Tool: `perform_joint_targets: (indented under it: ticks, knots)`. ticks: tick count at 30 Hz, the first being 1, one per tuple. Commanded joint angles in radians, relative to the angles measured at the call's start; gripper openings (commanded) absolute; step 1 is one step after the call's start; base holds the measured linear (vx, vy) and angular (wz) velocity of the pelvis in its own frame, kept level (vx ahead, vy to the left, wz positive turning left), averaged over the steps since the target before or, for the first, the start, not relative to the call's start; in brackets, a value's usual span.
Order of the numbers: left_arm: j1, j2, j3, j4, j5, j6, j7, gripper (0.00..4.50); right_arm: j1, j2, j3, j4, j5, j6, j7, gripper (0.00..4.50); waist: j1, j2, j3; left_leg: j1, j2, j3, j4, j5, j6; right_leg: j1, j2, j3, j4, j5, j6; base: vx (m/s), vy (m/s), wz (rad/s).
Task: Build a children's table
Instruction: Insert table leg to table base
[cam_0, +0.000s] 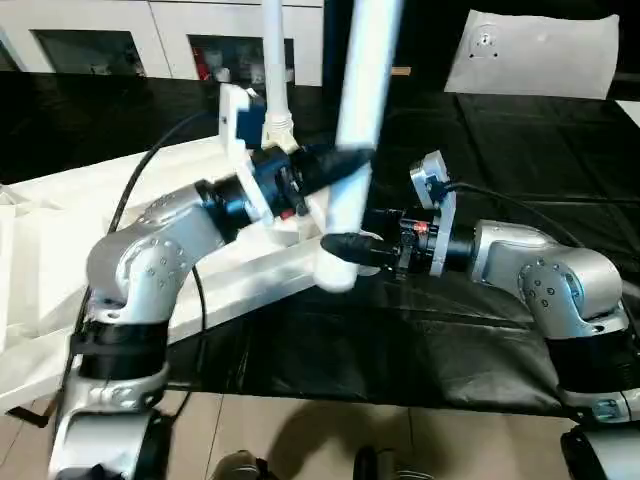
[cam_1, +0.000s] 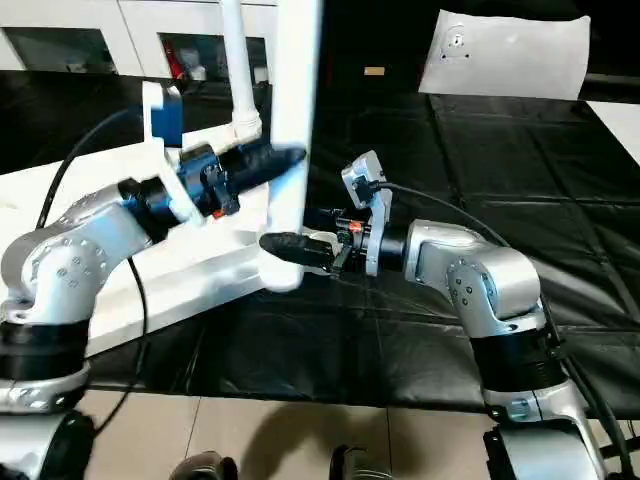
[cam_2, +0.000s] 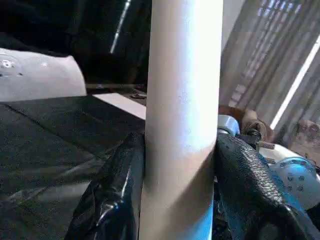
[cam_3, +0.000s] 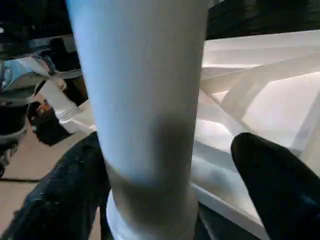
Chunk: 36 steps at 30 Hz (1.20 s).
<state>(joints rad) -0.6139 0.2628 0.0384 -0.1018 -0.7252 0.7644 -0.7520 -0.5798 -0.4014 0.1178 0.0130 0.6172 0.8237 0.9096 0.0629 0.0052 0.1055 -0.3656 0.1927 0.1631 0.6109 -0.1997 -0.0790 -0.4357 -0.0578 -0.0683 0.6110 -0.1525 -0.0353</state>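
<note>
The near leg (cam_0: 358, 120) runs off the top edge in both eye views, so its upper end cannot be seen (the thinner leg behind (cam_0: 274, 60) is cut the same way). Its foot hides the corner socket of the table top (cam_0: 60, 230). The items behind the cabinet (cam_0: 130, 40) glass are too small to tell.

A black sheet (cam_0: 520, 160) is spread over the bench. A white plastic panel stands at its far edge. A white cabinet (cam_0: 120, 40) with dark glass fronts is seen behind.
</note>
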Motion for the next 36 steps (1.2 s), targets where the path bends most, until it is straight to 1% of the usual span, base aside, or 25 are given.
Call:
perform_joint_targets:
  ticks: [1, 2, 3, 4, 5, 7, 10, 11, 13, 16, 17, 18, 22, 23, 24, 25, 27, 28, 29, 30, 31, 33, 34, 36]
  knots:
    - [-0.005, 0.005, -0.011, -0.013, -0.001, -0.001, -0.012, 1.84, -0.017, -0.012, 0.008, -0.004, -0.004, -0.009, 0.030, 3.66, 0.004, -0.012, -0.094, -0.007, 0.011, 0.004, -0.054, -0.035, 0.054, 0.086, -0.056, 0.044, -0.072, -0.272, -0.140, 0.000, 0.000, 0.00]
    - [-0.006, 0.006, -0.013, -0.011, 0.000, -0.002, -0.014, 1.84, -0.017, -0.013, 0.010, -0.004, -0.003, -0.009, 0.034, 3.66, 0.004, -0.013, -0.094, -0.007, 0.011, 0.004, -0.054, -0.038, 0.054, 0.086, -0.056, 0.044, -0.073, -0.279, -0.136, 0.000, 0.000, 0.00]
    - [-0.007, 0.007, -0.015, -0.010, 0.000, -0.003, -0.016, 1.84, -0.017, -0.013, 0.011, -0.005, -0.004, -0.009, 0.037, 3.49, 0.004, -0.010, -0.093, -0.006, 0.011, 0.004, -0.054, -0.038, 0.053, 0.085, -0.056, 0.044, -0.073, -0.282, -0.135, 0.000, 0.000, 0.00]
    - [-0.008, 0.006, -0.018, -0.011, -0.002, -0.003, -0.018, 1.84, -0.016, -0.012, 0.013, -0.007, -0.003, -0.008, 0.039, 3.44, 0.003, -0.013, -0.093, -0.007, 0.011, 0.005, -0.054, -0.039, 0.053, 0.085, -0.055, 0.044, -0.074, -0.284, -0.133, 0.000, 0.000, 0.00]
    - [-0.008, 0.005, -0.018, -0.012, -0.003, -0.003, -0.019, 1.84, -0.016, -0.011, 0.013, -0.007, -0.003, -0.007, 0.039, 3.35, 0.004, -0.013, -0.094, -0.008, 0.010, 0.004, -0.054, -0.033, 0.052, 0.086, -0.056, 0.044, -0.073, -0.282, -0.132, 0.000, 0.000, 0.00]
    - [-0.009, 0.008, -0.023, -0.014, -0.003, -0.002, -0.026, 1.84, -0.016, -0.007, 0.015, -0.006, -0.004, -0.008, 0.040, 3.11, 0.004, -0.013, -0.095, -0.007, 0.010, 0.004, -0.053, -0.030, 0.053, 0.086, -0.055, 0.044, -0.072, -0.276, -0.133, 0.000, 0.000, 0.00]
    - [-0.007, 0.015, -0.028, -0.017, -0.001, -0.001, -0.033, 1.84, -0.015, -0.006, 0.018, -0.002, -0.007, -0.012, 0.046, 2.90, 0.004, -0.013, -0.094, -0.008, 0.010, 0.004, -0.053, -0.029, 0.054, 0.086, -0.055, 0.044, -0.072, -0.277, -0.132, 0.000, 0.000, 0.00]
    - [-0.007, 0.015, -0.028, -0.017, -0.001, -0.001, -0.033, 1.84, -0.015, -0.006, 0.018, -0.002, -0.007, -0.012, 0.046, 2.90, 0.004, -0.013, -0.094, -0.008, 0.010, 0.004, -0.053, -0.029, 0.054, 0.086, -0.055, 0.044, -0.072, -0.276, -0.132, 0.000, 0.000, 0.00]
    - [-0.005, 0.017, -0.030, -0.018, -0.001, -0.001, -0.033, 1.84, -0.014, -0.007, 0.021, -0.002, -0.009, -0.011, 0.051, 2.60, 0.004, -0.012, -0.094, -0.007, 0.011, 0.004, -0.054, -0.029, 0.053, 0.085, -0.055, 0.044, -0.072, -0.274, -0.134, 0.000, 0.000, 0.00]
    - [-0.005, 0.017, -0.031, -0.017, 0.000, -0.003, -0.032, 1.84, -0.010, -0.009, 0.025, -0.004, -0.010, -0.008, 0.056, 2.47, 0.004, -0.012, -0.094, -0.007, 0.011, 0.004, -0.054, -0.036, 0.053, 0.085, -0.055, 0.044, -0.073, -0.280, -0.135, 0.000, 0.000, 0.00]
    - [-0.005, 0.018, -0.031, -0.017, 0.000, -0.003, -0.033, 1.84, -0.008, -0.009, 0.026, -0.005, -0.011, -0.008, 0.056, 2.23, 0.004, -0.011, -0.094, -0.007, 0.011, 0.004, -0.054, -0.033, 0.053, 0.085, -0.055, 0.044, -0.072, -0.276, -0.136, 0.000, 0.000, 0.00]
    - [-0.005, 0.018, -0.031, -0.017, 0.000, -0.003, -0.033, 1.84, -0.007, -0.009, 0.027, -0.005, -0.012, -0.008, 0.056, 2.23, 0.004, -0.012, -0.094, -0.008, 0.011, 0.004, -0.054, -0.031, 0.053, 0.086, -0.055, 0.044, -0.072, -0.273, -0.136, 0.000, 0.000, 0.00]
    - [-0.005, 0.018, -0.039, -0.019, 0.002, -0.001, -0.037, 1.84, -0.004, -0.006, 0.027, -0.005, -0.015, -0.009, 0.054, 1.97, 0.004, -0.010, -0.094, -0.007, 0.011, 0.003, -0.053, -0.031, 0.053, 0.085, -0.055, 0.044, -0.071, -0.265, -0.142, 0.000, 0.000, 0.00]
    - [-0.005, 0.018, -0.039, -0.019, 0.002, -0.001, -0.037, 1.84, -0.004, -0.006, 0.027, -0.005, -0.015, -0.009, 0.054, 1.93, 0.003, -0.010, -0.095, -0.007, 0.011, 0.004, -0.053, -0.031, 0.052, 0.086, -0.055, 0.044, -0.071, -0.262, -0.142, 0.000, 0.000, 0.00]
    - [-0.002, 0.025, -0.053, -0.027, 0.014, 0.000, -0.036, 1.84, -0.002, -0.002, 0.025, -0.002, -0.019, -0.010, 0.049, 1.93, 0.004, -0.011, -0.094, -0.007, 0.011, 0.003, -0.054, -0.031, 0.053, 0.086, -0.055, 0.044, -0.071, -0.263, -0.141, 0.000, 0.000, 0.00]
    - [0.001, 0.031, -0.063, -0.036, 0.020, 0.009, -0.033, 1.84, 0.000, 0.001, 0.023, -0.001, -0.021, -0.010, 0.043, 1.92, 0.005, -0.008, -0.095, -0.007, 0.011, 0.002, -0.054, -0.030, 0.051, 0.086, -0.056, 0.044, -0.069, -0.264, -0.141, 0.000, 0.000, 0.00]
    - [-0.001, 0.023, -0.059, -0.036, 0.017, 0.021, -0.014, 1.84, 0.001, 0.005, 0.020, 0.001, -0.022, -0.007, 0.034, 1.91, 0.003, -0.011, -0.095, -0.008, 0.011, 0.004, -0.053, -0.031, 0.050, 0.086, -0.055, 0.044, -0.070, -0.264, -0.140, 0.000, 0.000, 0.00]
    - [-0.008, 0.009, -0.047, -0.039, -0.008, 0.038, -0.006, 1.84, 0.005, 0.010, 0.015, 0.006, -0.020, -0.001, 0.022, 1.91, 0.003, -0.009, -0.094, -0.007, 0.011, 0.004, -0.053, -0.031, 0.048, 0.086, -0.055, 0.044, -0.070, -0.262, -0.145, 0.000, 0.000, 0.00]
    - [-0.009, 0.003, -0.041, -0.042, -0.022, 0.043, -0.006, 2.19, 0.009, 0.015, 0.011, 0.006, -0.018, -0.004, 0.016, 1.91, 0.003, -0.010, -0.094, -0.006, 0.011, 0.004, -0.053, -0.033, 0.048, 0.085, -0.055, 0.043, -0.071, -0.265, -0.145, 0.000, 0.000, 0.00]
    - [-0.009, -0.003, -0.037, -0.049, -0.029, 0.036, -0.008, 2.40, 0.014, 0.019, 0.007, 0.004, -0.015, -0.003, 0.010, 1.91, 0.004, -0.011, -0.094, -0.008, 0.010, 0.004, -0.053, -0.034, 0.048, 0.087, -0.056, 0.044, -0.072, -0.268, -0.145, 0.000, 0.000, 0.00]
    - [-0.009, -0.010, -0.031, -0.056, -0.043, 0.039, -0.008, 2.54, 0.020, 0.023, 0.005, -0.002, -0.014, -0.004, 0.005, 1.91, 0.004, -0.008, -0.095, -0.009, 0.011, 0.003, -0.053, -0.029, 0.047, 0.087, -0.056, 0.044, -0.070, -0.264, -0.145, 0.000, 0.000, 0.00]
    - [-0.005, -0.024, -0.029, -0.076, -0.070, 0.045, -0.014, 2.56, 0.037, 0.042, -0.006, -0.015, -0.019, -0.032, -0.018, 1.91, 0.005, -0.009, -0.095, -0.007, 0.011, 0.004, -0.053, -0.030, 0.046, 0.085, -0.056, 0.044, -0.070, -0.257, -0.149, 0.000, 0.000, 0.00]
    - [-0.001, -0.036, -0.024, -0.086, -0.090, 0.051, -0.010, 2.64, 0.044, 0.057, -0.018, -0.019, -0.023, -0.045, -0.045, 1.91, 0.005, -0.008, -0.096, -0.009, 0.011, 0.004, -0.053, -0.029, 0.044, 0.086, -0.057, 0.044, -0.070, -0.250, -0.152, 0.000, 0.000, 0.00]
    - [0.006, -0.066, -0.016, -0.105, -0.125, 0.048, 0.002, 2.89, 0.050, 0.078, -0.035, -0.022, -0.018, -0.047, -0.076, 1.91, 0.004, -0.008, -0.096, -0.009, 0.012, 0.003, -0.054, -0.032, 0.044, 0.086, -0.057, 0.043, -0.070, -0.247, -0.156, 0.000, 0.000, 0.00]
